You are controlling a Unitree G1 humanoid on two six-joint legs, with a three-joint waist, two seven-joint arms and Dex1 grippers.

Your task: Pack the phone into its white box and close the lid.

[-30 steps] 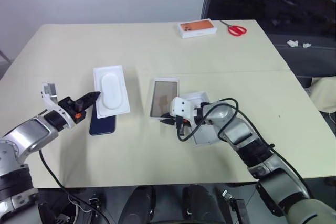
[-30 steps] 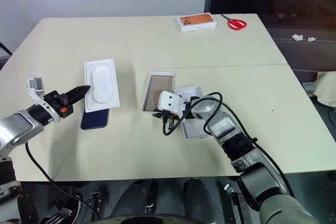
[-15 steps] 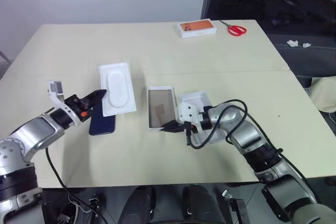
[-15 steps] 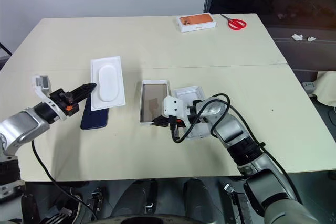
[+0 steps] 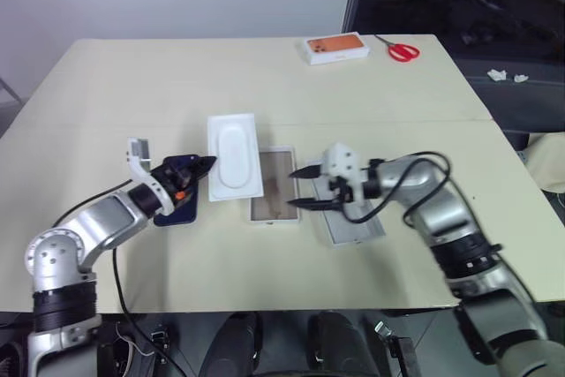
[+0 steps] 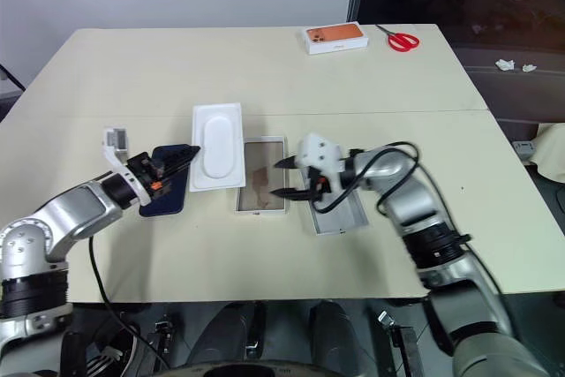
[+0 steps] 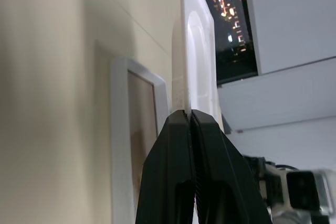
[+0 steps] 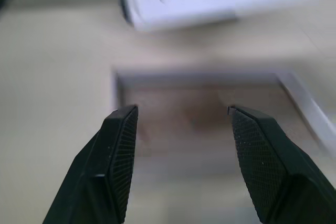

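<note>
The dark blue phone (image 5: 176, 210) lies flat on the table, partly under my left gripper (image 5: 205, 165). That gripper is shut on the edge of a thin white insert (image 5: 234, 154) with an oval recess, held level just above the table. To its right lies the white box (image 5: 274, 184), a shallow tray with a tan floor. My right gripper (image 5: 298, 188) hovers open over the tray's right edge, holding nothing. The white lid (image 5: 356, 229) lies beside the tray, partly under my right wrist. In the left wrist view the fingers (image 7: 178, 166) pinch the insert's rim (image 7: 185, 77).
An orange-topped white box (image 5: 336, 47) and red scissors (image 5: 404, 49) lie at the far edge of the table. A seam (image 5: 424, 119) runs across the tabletop behind the work area. Bare tabletop lies in front of the tray and phone.
My right gripper has opened, let go of the tray and drawn back to the right and upward. My left gripper has carried the insert to the right, uncovering more of the phone.
</note>
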